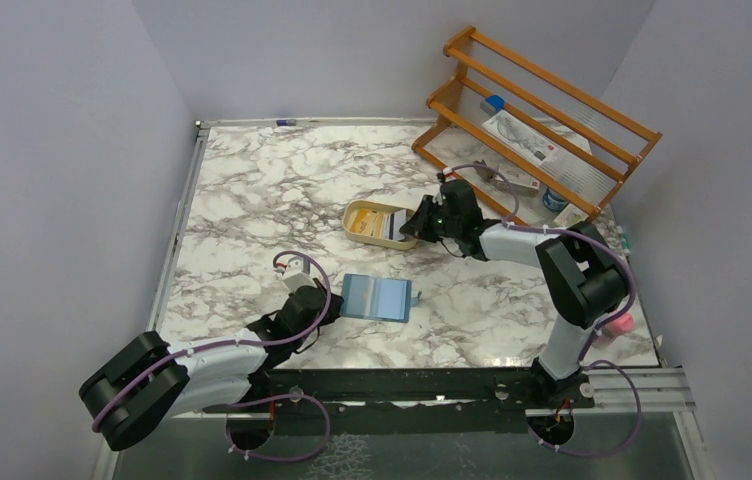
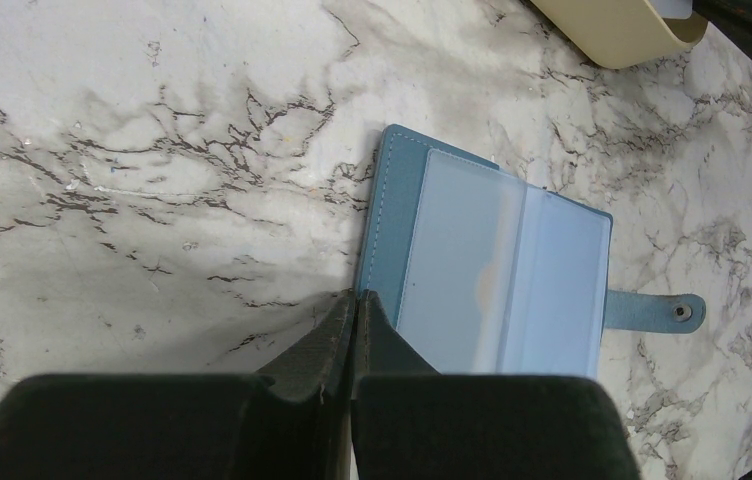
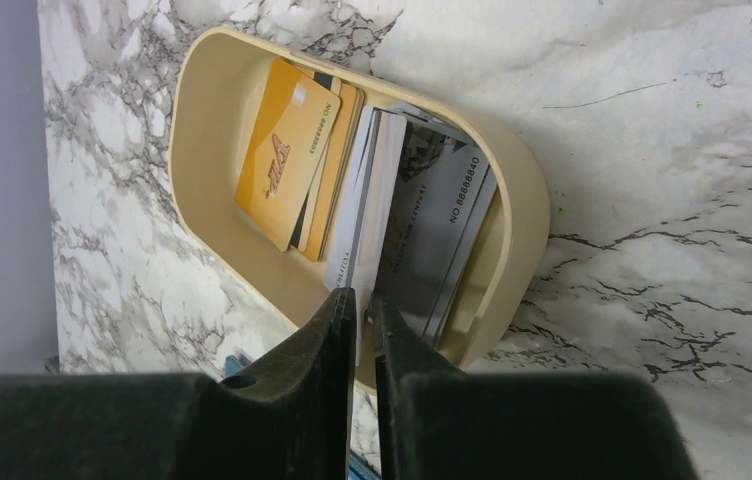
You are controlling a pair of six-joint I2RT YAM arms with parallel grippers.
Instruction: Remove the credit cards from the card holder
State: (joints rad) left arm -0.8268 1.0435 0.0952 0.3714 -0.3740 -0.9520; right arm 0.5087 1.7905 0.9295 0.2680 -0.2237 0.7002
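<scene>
One card holder (image 1: 377, 297), one dish (image 3: 540, 205), at least four credit cards (image 3: 287, 150) (they overlap).

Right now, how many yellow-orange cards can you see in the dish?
2. The top yellow-orange card lies in the tan dish; the second yellow-orange card shows beneath its edge. More may be hidden underneath.

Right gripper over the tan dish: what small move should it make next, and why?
Probably open the right gripper slightly to let go. It seems to pinch a pale card edge-on, low inside the tan dish where the other credit cards lie. The card holder lies open, its clear pockets looking empty.
</scene>
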